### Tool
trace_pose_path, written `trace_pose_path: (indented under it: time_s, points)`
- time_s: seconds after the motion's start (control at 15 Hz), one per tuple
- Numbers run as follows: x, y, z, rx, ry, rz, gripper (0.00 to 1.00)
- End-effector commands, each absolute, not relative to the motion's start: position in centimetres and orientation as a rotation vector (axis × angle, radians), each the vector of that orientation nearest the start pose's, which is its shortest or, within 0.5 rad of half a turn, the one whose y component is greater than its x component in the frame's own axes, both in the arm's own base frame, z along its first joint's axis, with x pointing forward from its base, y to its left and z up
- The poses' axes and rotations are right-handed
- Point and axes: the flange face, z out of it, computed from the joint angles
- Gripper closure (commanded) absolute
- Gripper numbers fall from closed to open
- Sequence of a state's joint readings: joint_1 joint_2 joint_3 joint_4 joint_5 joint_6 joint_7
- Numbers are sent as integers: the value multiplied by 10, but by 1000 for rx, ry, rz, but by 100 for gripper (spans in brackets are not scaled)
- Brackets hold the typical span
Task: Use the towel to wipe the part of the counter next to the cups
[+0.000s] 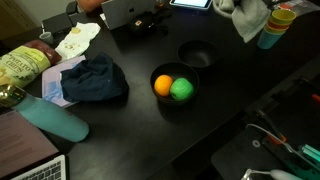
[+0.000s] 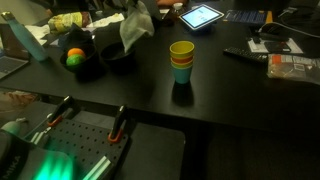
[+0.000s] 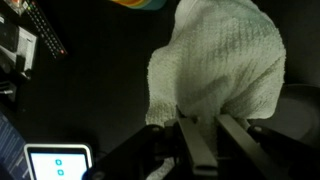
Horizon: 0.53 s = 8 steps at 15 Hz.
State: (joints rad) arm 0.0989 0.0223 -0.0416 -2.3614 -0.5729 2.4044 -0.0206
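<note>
My gripper point(image 3: 203, 128) is shut on a whitish knit towel point(image 3: 220, 60), which hangs bunched from the fingers. In both exterior views the towel point(image 1: 248, 18) point(image 2: 136, 28) hangs above the black counter point(image 2: 230, 90). A stack of cups point(image 2: 181, 60), yellow on top of teal, stands on the counter. The cups also show beside the towel point(image 1: 275, 28), and their edge shows at the top of the wrist view point(image 3: 140, 3). The towel does not touch the counter.
A black bowl point(image 1: 196, 82) holds an orange and a green ball, and an empty black bowl point(image 1: 196, 53) stands behind it. A dark blue cloth point(image 1: 95, 78), a teal bottle point(image 1: 52, 120) and a snack bag point(image 1: 22, 68) lie nearby. A tablet point(image 2: 200, 15) and a remote point(image 2: 245, 56) lie near the cups.
</note>
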Motion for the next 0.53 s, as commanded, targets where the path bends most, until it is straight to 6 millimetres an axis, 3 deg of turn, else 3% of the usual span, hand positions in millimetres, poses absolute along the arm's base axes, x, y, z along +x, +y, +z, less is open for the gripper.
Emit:
trace_pose_path:
  time_s: [0.0,0.27,0.47]
  points:
    - [493,-29,306,-3435,-738,-98,94]
    - [480,-78,272,-3382,-567,-203,94]
    - [472,-97,240,-3304,-467,-303,94]
